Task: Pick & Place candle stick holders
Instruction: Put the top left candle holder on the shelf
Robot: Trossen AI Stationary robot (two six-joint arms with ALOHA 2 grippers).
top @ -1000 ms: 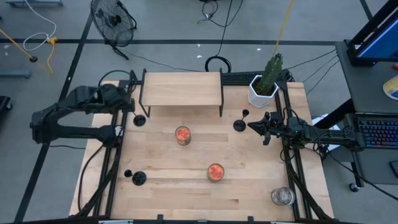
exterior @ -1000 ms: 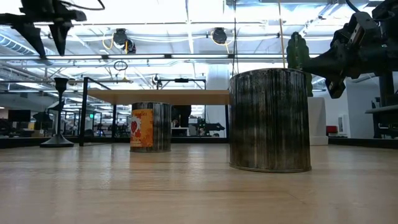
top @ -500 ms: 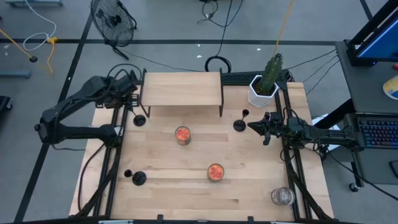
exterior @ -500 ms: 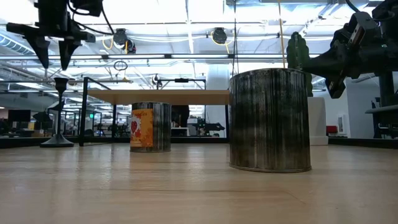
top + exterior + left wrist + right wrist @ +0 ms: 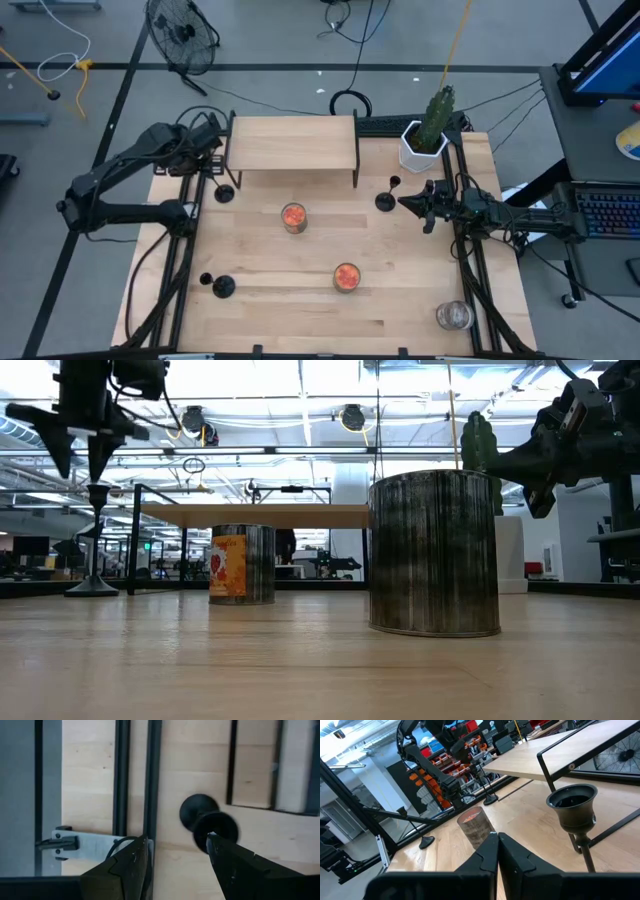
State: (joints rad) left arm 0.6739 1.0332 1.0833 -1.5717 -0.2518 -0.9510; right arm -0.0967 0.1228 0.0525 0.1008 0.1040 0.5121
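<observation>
Three black candle stick holders stand on their round bases: one (image 5: pixel 225 193) by the wooden shelf's left leg, one (image 5: pixel 387 200) at mid right, one (image 5: pixel 222 287) at the near left. My left gripper (image 5: pixel 212 156) hangs open, pointing down, above and just left of the first holder (image 5: pixel 207 820), clear of its cup (image 5: pixel 97 492) and holding nothing. At the right edge my right gripper (image 5: pixel 405 202) lies level and shut, right beside the second holder (image 5: pixel 572 810), with nothing in it.
A low wooden shelf (image 5: pixel 293 143) on black legs stands at the far middle. Two jars with orange contents (image 5: pixel 293 217) (image 5: pixel 346 277) sit mid table, and a clear glass jar (image 5: pixel 453 316) at the near right. A potted cactus (image 5: pixel 430 130) occupies the far right corner.
My left gripper has swung toward the shelf's left leg and come down over the holder there, tipping steeper toward the table. It stays open. My right arm has kept still.
</observation>
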